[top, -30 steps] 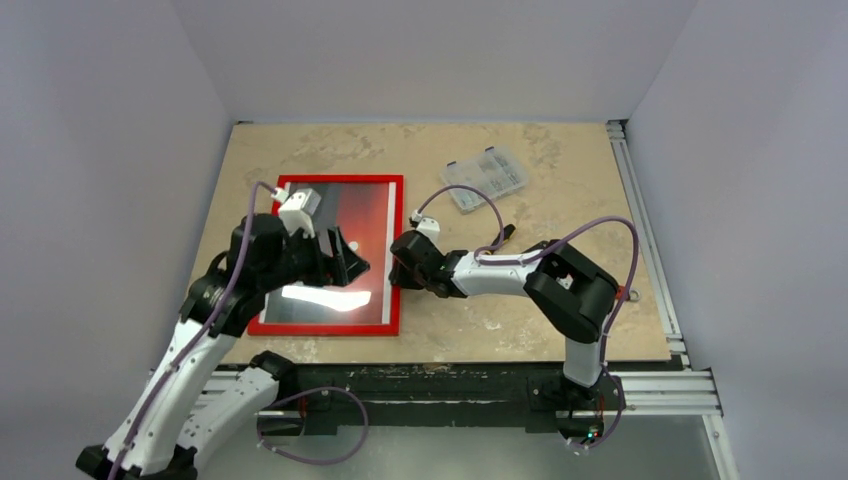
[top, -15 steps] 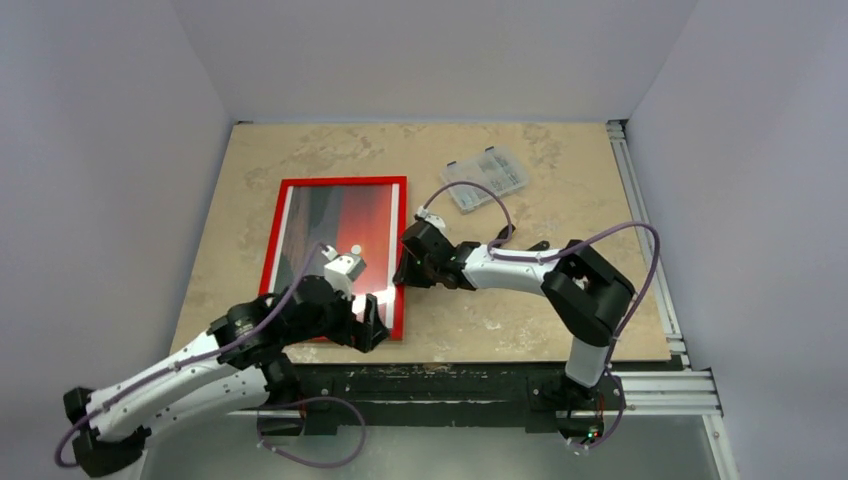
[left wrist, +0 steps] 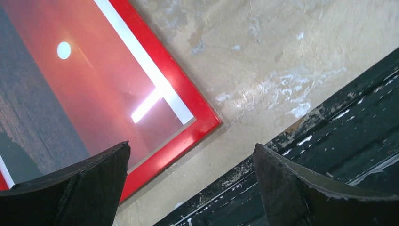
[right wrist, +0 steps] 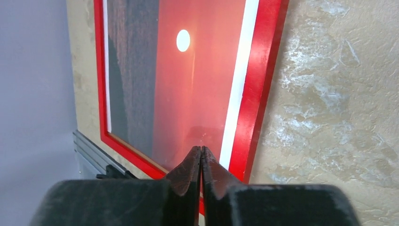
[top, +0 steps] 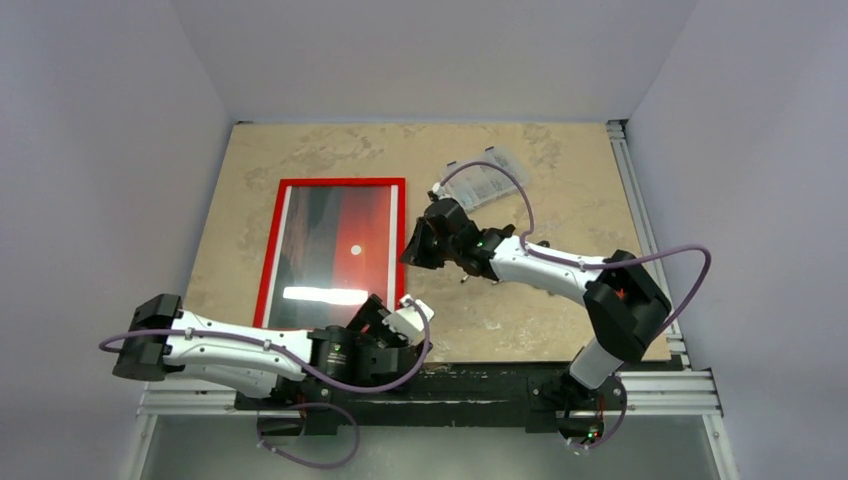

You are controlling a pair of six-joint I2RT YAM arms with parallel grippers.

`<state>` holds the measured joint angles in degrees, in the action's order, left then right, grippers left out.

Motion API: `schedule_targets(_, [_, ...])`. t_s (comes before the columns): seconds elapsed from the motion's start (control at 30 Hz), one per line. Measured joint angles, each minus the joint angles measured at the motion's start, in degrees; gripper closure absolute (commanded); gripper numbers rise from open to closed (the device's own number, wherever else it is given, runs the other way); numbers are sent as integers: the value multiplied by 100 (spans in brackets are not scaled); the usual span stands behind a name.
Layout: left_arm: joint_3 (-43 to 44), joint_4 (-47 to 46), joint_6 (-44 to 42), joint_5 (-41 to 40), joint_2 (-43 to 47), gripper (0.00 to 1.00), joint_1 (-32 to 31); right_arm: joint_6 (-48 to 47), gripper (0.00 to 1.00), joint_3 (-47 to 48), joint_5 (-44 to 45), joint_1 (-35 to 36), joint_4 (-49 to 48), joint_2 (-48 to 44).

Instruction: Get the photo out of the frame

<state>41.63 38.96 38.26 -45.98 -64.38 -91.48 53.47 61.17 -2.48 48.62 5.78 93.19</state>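
The red frame (top: 264, 270) lies flat on the left half of the table with the sunset photo (top: 335, 235) inside it, picture side up. My right gripper (top: 411, 247) is shut on nothing at the frame's right side. In the right wrist view its closed tips (right wrist: 201, 149) sit over the photo (right wrist: 188, 84), just inside the frame's right bar (right wrist: 259, 84). My left gripper (top: 378, 312) stands wide open at the frame's near right corner. In the left wrist view that gripper (left wrist: 190, 148) has nothing between its fingers, and the frame corner (left wrist: 207, 123) and photo (left wrist: 70, 94) lie beyond them.
A clear plastic parts box (top: 487, 178) sits at the back, right of the frame, partly crossed by the right arm's cable. The left arm lies low along the table's near edge (top: 480, 362). Walls close in the table on three sides.
The left arm has pulled back from over the photo to the table's near edge, and its gripper has opened wide. The right gripper has shut and moved farther back along the frame's right side.
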Motion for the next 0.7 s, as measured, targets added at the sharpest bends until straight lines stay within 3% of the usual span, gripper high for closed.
schedule_targets(0.07, [144,109,74,-105,50,0,-4,-131,50,-44,2,4,0,11])
schedule_targets(0.17, [90,-101,68,140,758,0,39,-295,43,-140,199,90,127,26])
schedule_targets(0.3, [-4,-201,188,756,1808,0,616,-339,43,15,695,308,743,195])
schedule_targets(0.43, [7,-92,339,1532,2409,0,1744,-330,45,516,1198,542,1397,684])
schedule_targets(0.6, [490,487,470,2323,2347,0,3110,-269,55,678,1587,841,1679,920])
schedule_targets(0.7, [820,713,520,2562,2166,0,3644,-214,56,817,1705,1008,1742,1097])
